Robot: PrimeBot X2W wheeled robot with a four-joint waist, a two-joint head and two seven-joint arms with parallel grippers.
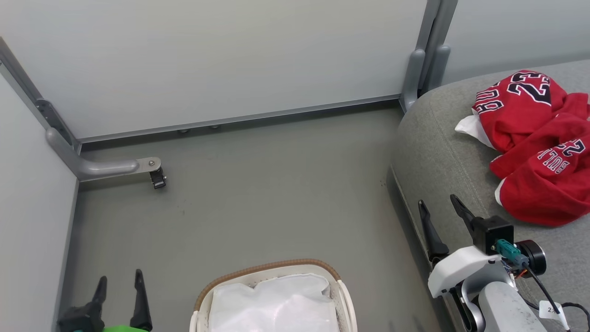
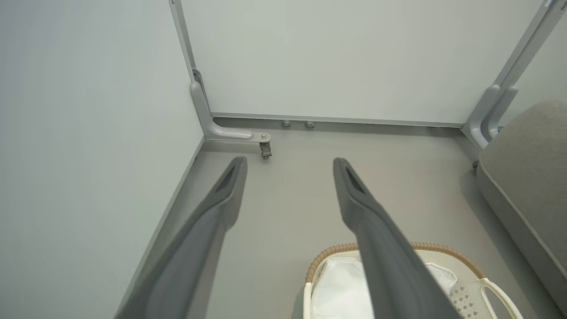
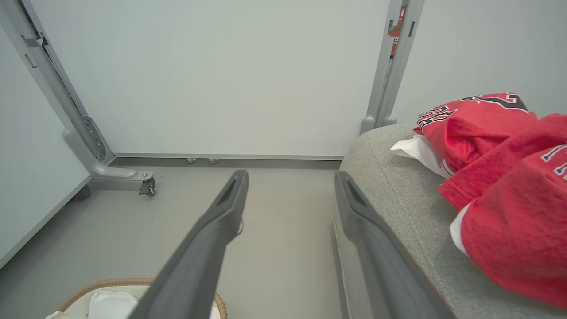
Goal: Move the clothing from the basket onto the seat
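Observation:
The clothing [image 1: 534, 143], red jerseys with white trim and "23" numerals, lies crumpled on the grey seat [image 1: 438, 152] at the right; the right wrist view has the clothing [image 3: 500, 186] on the seat [image 3: 398, 177] too. The basket [image 1: 272, 295] stands on the floor at the bottom centre, only its white liner showing inside; its brown rim [image 2: 425, 246] also appears in the left wrist view. My right gripper [image 1: 443, 206] is open and empty over the seat's left edge, left of the jerseys. My left gripper [image 1: 120, 281] is open and empty at the lower left, beside the basket.
Pale partition walls close the back and left, with a grey metal foot and caster [image 1: 156, 177] on the floor at the left. A grey post [image 1: 421, 69] stands behind the seat's corner. Grey floor [image 1: 276, 184] lies between basket, wall and seat.

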